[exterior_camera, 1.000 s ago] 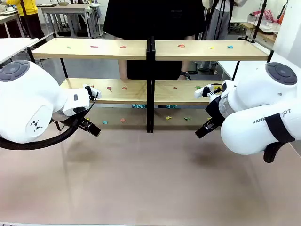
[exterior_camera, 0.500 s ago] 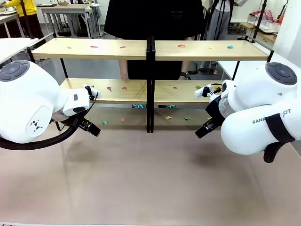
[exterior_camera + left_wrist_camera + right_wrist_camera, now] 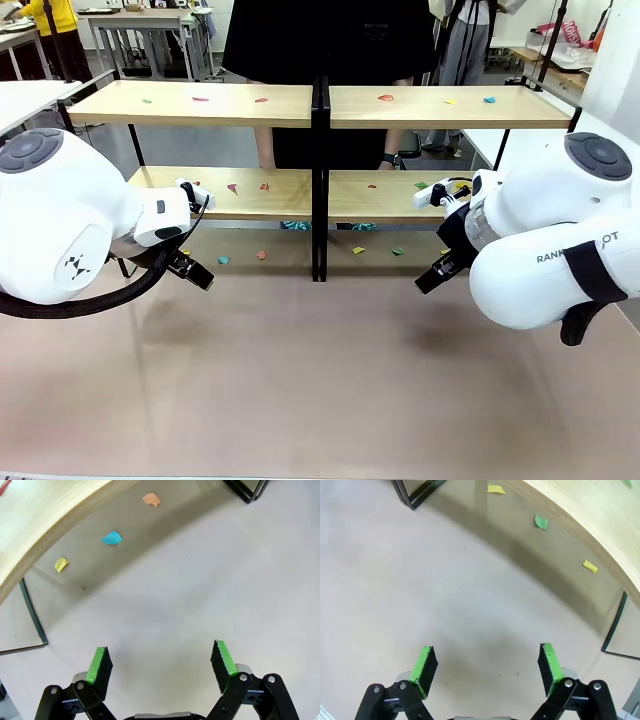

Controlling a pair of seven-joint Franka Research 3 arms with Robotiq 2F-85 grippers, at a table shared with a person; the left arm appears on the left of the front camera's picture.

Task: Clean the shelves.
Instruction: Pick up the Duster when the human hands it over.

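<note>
Both of your hands are empty, with the fingers set wide apart. The left hand (image 3: 160, 656) hangs over bare counter (image 3: 200, 590), green pads spread with nothing between them, and the right hand (image 3: 487, 656) does the same on its own side. In the front view each is low, just short of the shelves (image 3: 318, 200), and touches nothing.

From how things lie, you have hardly started, if at all. Nearest you, loose paper bits lie on the counter in the shadow under the lower tier. Your left wrist camera shows a yellow scrap (image 3: 61, 564), a blue scrap (image 3: 111, 538) and an orange scrap (image 3: 150, 499). Your right wrist camera shows a green scrap (image 3: 541, 521) lying between two yellow bits (image 3: 590, 566).

Farther on, the lower boards (image 3: 250, 197) carry several more, among them a red piece (image 3: 232, 187) and a green piece (image 3: 420, 185). Above them, the upper boards (image 3: 200, 108) hold a spaced row of about six coloured bits across both units. So every level has litter left on it, and I judge the whole job remains.

The shelves stand upright across the far part of the counter, nearly as wide as it is. They are two units joined at black middle posts, with long pale wooden boards on thin black frames. Apart from the scraps, the wood looks clean and unmarked.

Beyond them a person (image 3: 320, 40) in dark clothing stands behind the middle posts.
</note>
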